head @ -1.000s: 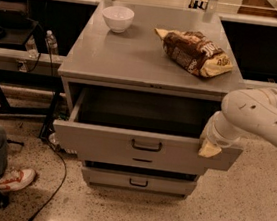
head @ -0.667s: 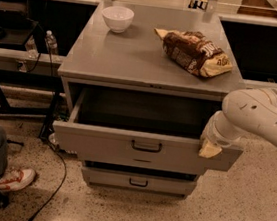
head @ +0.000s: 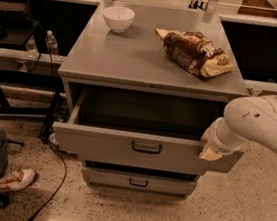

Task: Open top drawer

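Note:
The top drawer point(head: 123, 148) of the grey cabinet is pulled far out, its deep box open and dark inside. Its small black loop handle point(head: 146, 147) sits at the centre of the front panel. My gripper point(head: 210, 150) is at the right end of the drawer's front, at its upper edge, with the white arm reaching in from the right. The fingers show below the arm's wrist. A lower drawer point(head: 139, 181) with a similar black handle is slightly open beneath.
On the cabinet top point(head: 109, 58) stand a white bowl point(head: 118, 18) at the back left and a brown snack bag point(head: 195, 51) at the right. A person's leg and shoe point(head: 6, 179) are at the lower left, with a black cable on the floor. A water bottle point(head: 51, 44) stands on a shelf at the left.

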`<action>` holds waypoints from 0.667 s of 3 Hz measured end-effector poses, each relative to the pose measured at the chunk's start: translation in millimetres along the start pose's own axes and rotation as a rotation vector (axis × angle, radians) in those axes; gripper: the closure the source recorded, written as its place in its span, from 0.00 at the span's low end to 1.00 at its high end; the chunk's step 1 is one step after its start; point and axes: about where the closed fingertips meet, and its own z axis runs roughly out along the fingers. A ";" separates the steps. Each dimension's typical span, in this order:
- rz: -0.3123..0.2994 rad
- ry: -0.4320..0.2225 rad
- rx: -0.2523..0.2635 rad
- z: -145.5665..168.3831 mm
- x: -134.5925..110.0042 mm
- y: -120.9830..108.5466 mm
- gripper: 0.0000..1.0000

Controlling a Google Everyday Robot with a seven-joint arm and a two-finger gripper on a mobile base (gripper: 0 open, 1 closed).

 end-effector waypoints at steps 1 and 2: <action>0.008 -0.022 0.027 -14.1 4.4 35.3 1.00; 0.021 -0.037 0.035 -21.3 9.9 68.1 1.00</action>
